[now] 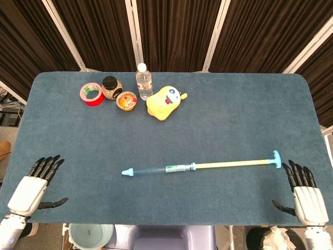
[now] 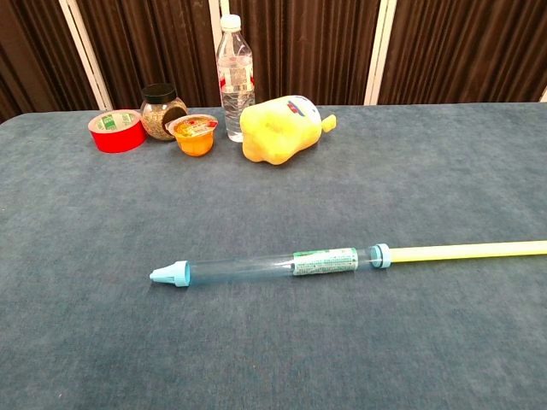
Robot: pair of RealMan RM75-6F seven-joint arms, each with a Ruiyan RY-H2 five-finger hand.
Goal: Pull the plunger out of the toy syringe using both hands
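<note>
Both hands hover at the near edge of the table (image 1: 218,109), palms down, dark fingers fanned apart and holding nothing. The left hand (image 1: 32,187) is at the near left corner with its thumb stuck out sideways; the right hand (image 1: 306,194) is at the near right corner, thumb out toward the middle. Neither one touches anything, and neither shows in the chest view.

Between them, well apart from both, lies one toy syringe (image 1: 161,170) flat on the cloth, running left to right. Its clear barrel has a light blue tip pointing toward the left hand. One yellow plunger (image 1: 231,164) sticks a long way out of the barrel's right end, its rubber head sitting inside the tube near the collar. The plunger's blue T-handle lies nearest the right hand's fingertips, a gap between them.

Along the far side stand five other things, one of each: a red tape roll (image 1: 91,94), a dark-lidded jar (image 1: 111,87), an orange jelly cup (image 1: 126,100), a clear water bottle (image 1: 143,80), and a yellow plush toy (image 1: 165,102). They bunch together left of centre.
</note>
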